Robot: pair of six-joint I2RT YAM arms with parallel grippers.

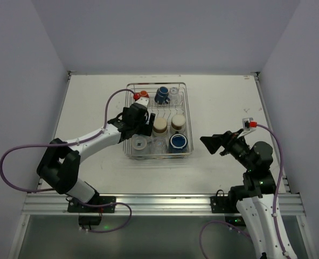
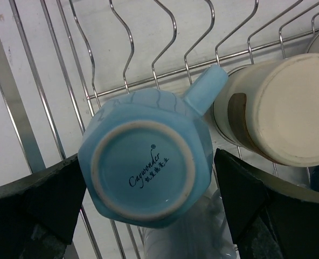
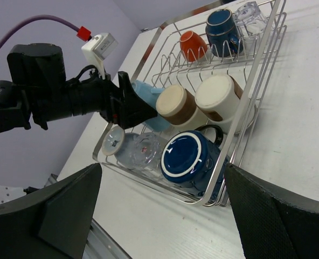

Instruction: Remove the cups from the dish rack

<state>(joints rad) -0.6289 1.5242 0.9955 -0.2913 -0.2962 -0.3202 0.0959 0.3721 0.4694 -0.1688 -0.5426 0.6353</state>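
The silver wire dish rack (image 1: 187,108) stands mid-table. My left gripper (image 1: 143,128) is inside its left side. In the left wrist view its open jaws (image 2: 148,199) straddle an upside-down light blue mug (image 2: 143,167), with a thin gap at the right finger (image 2: 240,194). Cream-and-brown tumblers (image 1: 160,125) (image 1: 178,123) lie beside it. An orange mug (image 1: 138,96), a dark blue mug (image 1: 161,95) and a clear glass (image 1: 173,94) sit in the back row. A pale cup (image 1: 139,144), a clear glass (image 1: 158,144) and a dark blue mug (image 1: 178,142) sit in front. My right gripper (image 1: 208,143) is open and empty, right of the rack.
White table with raised side walls and a metal rail along the near edge (image 1: 159,202). The left arm's purple cable (image 1: 116,97) loops beside the rack. In the right wrist view the rack's near rim (image 3: 165,186) faces the open right jaws.
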